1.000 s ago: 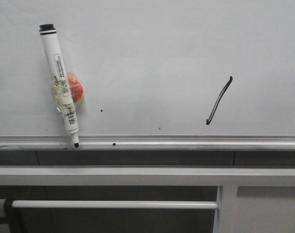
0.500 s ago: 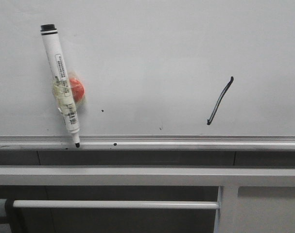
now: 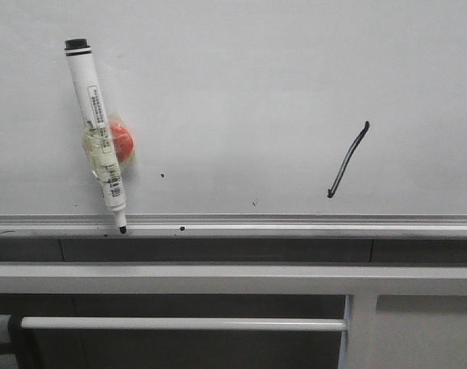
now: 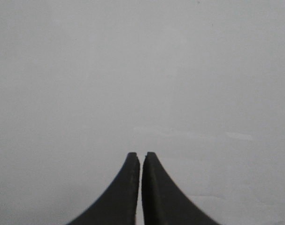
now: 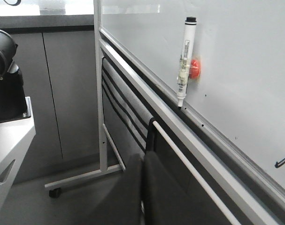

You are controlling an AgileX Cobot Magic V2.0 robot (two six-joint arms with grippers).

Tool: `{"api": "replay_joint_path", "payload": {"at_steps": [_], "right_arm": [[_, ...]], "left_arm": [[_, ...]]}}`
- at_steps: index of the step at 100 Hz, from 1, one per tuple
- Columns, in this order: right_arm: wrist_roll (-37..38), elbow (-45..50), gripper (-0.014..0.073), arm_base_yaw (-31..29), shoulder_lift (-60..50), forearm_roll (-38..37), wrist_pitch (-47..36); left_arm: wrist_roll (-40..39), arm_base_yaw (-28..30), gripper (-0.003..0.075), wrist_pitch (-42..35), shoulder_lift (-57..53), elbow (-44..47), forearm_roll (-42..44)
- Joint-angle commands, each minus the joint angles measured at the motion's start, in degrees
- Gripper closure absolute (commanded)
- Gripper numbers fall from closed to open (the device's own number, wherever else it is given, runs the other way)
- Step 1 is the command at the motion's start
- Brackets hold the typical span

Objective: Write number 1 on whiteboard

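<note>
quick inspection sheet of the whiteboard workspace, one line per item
surface: whiteboard pale, a few dark specks, silver ledge along its lower edge
job's things: number 1 drawn, slanted black stroke; marker uncapped, taped to an orange magnet, tip on the ledge
clutter: nothing seen
grippers: left gripper shut, empty; right gripper shut, empty, away from the board
cables: nothing seen
surroundings: grey rails below, stand on a caster, grey cabinet panels behind

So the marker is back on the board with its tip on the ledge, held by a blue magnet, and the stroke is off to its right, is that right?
Not quite: the magnet holding the marker is orange-red, not blue, as the front view shows. The rest holds: the marker's tip rests on the ledge of the whiteboard, and the number 1 lies to its right.
</note>
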Motion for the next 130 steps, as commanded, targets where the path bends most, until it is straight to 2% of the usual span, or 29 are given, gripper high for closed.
{"api": "replay_joint_path", "payload": {"at_steps": [1,17,22,25,29,30,33,34,35,37,40,41,42,45,49,53,61,76,83,90,96,101,107,130], "right_arm": [[0.12,-1.39,0.0657,-0.17,0.44,-1.57,-2.26],[0.12,-1.39,0.0657,-0.17,0.44,-1.57,-2.26],[0.12,-1.39,0.0657,-0.17,0.44,-1.57,-2.26],[0.12,-1.39,0.0657,-0.17,0.44,-1.57,-2.26],[0.12,-1.39,0.0657,-0.17,0.44,-1.57,-2.26],[0.12,-1.39,0.0657,-0.17,0.44,-1.57,-2.26],[0.12,-1.39,0.0657,-0.17,0.44,-1.57,-2.26],[0.12,-1.39,0.0657,-0.17,0.44,-1.57,-2.26],[0.12,-1.39,0.0657,-0.17,0.44,-1.57,-2.26],[0.12,-1.39,0.0657,-0.17,0.44,-1.57,-2.26],[0.12,-1.39,0.0657,-0.17,0.44,-1.57,-2.26],[0.12,-1.39,0.0657,-0.17,0.44,-1.57,-2.26],[0.12,-1.39,0.0657,-0.17,0.44,-1.57,-2.26],[0.12,-1.39,0.0657,-0.17,0.44,-1.57,-2.26],[0.12,-1.39,0.0657,-0.17,0.44,-1.57,-2.26],[0.12,-1.39,0.0657,-0.17,0.44,-1.57,-2.26],[0.12,-1.39,0.0657,-0.17,0.44,-1.57,-2.14],[0.12,-1.39,0.0657,-0.17,0.44,-1.57,-2.14],[0.12,-1.39,0.0657,-0.17,0.44,-1.57,-2.14],[0.12,-1.39,0.0657,-0.17,0.44,-1.57,-2.14],[0.12,-1.39,0.0657,-0.17,0.44,-1.57,-2.14],[0.12,-1.39,0.0657,-0.17,0.44,-1.57,-2.14],[0.12,-1.39,0.0657,-0.17,0.44,-1.57,-2.14],[0.12,-1.39,0.0657,-0.17,0.44,-1.57,-2.05]], "left_arm": [[-2.56,3.23,0.0741,-1.20,0.64,-1.39,1.47],[-1.09,6.50,0.0741,-3.07,0.43,-1.30,0.97],[6.16,6.60,0.0741,-2.78,0.43,-1.30,-5.56],[12.47,6.60,0.0741,-2.24,0.43,-1.41,-13.31],[25.29,6.60,0.0741,-1.48,0.43,-1.68,-24.40],[27.82,6.60,0.0741,-1.25,0.43,-1.83,-29.69],[41.98,6.60,0.0741,0.89,0.43,-2.26,-41.25],[45.07,6.60,0.0741,1.36,0.43,-2.53,-47.50],[51.45,6.60,0.0741,2.48,0.43,-2.69,-50.66],[58.01,6.60,0.0741,3.87,0.43,-3.20,-60.16],[74.55,6.60,0.0741,7.68,0.43,-3.96,-71.85],[77.73,6.73,0.0741,8.46,0.43,-4.30,-76.96],[83.80,6.73,0.0741,9.91,0.43,-4.44,-79.35],[94.11,6.73,0.0741,12.11,0.43,-4.68,-87.26],[102.99,6.73,0.0741,14.14,0.43,-4.73,-94.23],[105.36,6.73,0.0741,14.96,0.43,-4.61,-97.93],[105.26,6.73,0.0741,16.33,0.43,-4.48,-98.10],[105.26,6.73,0.0741,13.75,0.43,-2.64,-93.89],[105.26,6.73,0.0741,8.47,0.43,-0.85,-93.32],[105.83,6.73,0.0741,-1.15,0.43,2.65,-95.75],[110.93,6.73,0.0741,-8.86,0.31,5.50,-101.14],[114.64,6.73,0.0741,-11.25,-0.22,7.25,-105.86],[117.63,7.10,0.0741,-11.40,-1.14,8.51,-108.67],[117.64,8.17,0.0741,-9.40,-2.90,12.29,-108.67]]}}
